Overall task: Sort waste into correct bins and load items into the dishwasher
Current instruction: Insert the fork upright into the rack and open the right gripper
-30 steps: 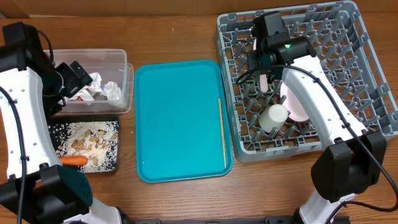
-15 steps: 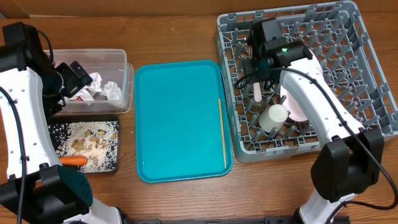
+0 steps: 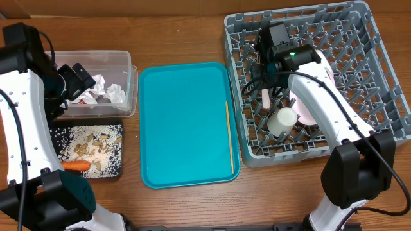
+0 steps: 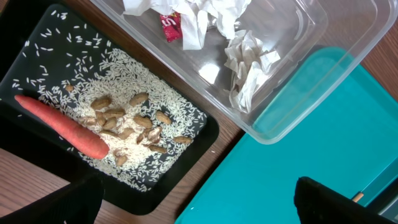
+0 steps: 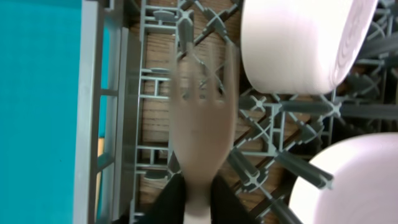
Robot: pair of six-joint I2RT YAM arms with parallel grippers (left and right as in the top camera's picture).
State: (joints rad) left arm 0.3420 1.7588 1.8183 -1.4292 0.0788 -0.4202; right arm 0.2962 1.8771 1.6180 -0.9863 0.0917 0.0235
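Observation:
My right gripper [image 3: 266,83] is opening on the white plastic fork [image 5: 199,118], letting it go tines-down just above the floor of the grey dish rack [image 3: 366,38] near its left wall. A small white cup [image 3: 283,120] and a white bowl [image 3: 307,109] sit in the rack beside it. A thin wooden stick [image 3: 228,135] lies on the teal tray [image 3: 183,122]. My left gripper [image 4: 193,205] is open and empty above the clear tub [image 3: 125,64] with napkins [image 4: 245,62] and a red wrapper [image 4: 171,26]. The black tray [image 3: 54,135] holds a carrot [image 3: 76,165] and grain and nut scraps [image 4: 134,121].
The rack's upright pegs [image 5: 292,165] stand close around the fork. The rack's left wall [image 5: 102,93] borders the teal tray. Bare wooden table [image 3: 180,32] lies behind the tray.
My right gripper has moved down and toward the front of the rack with the fork, lowering it among the pegs. The left arm has not moved.

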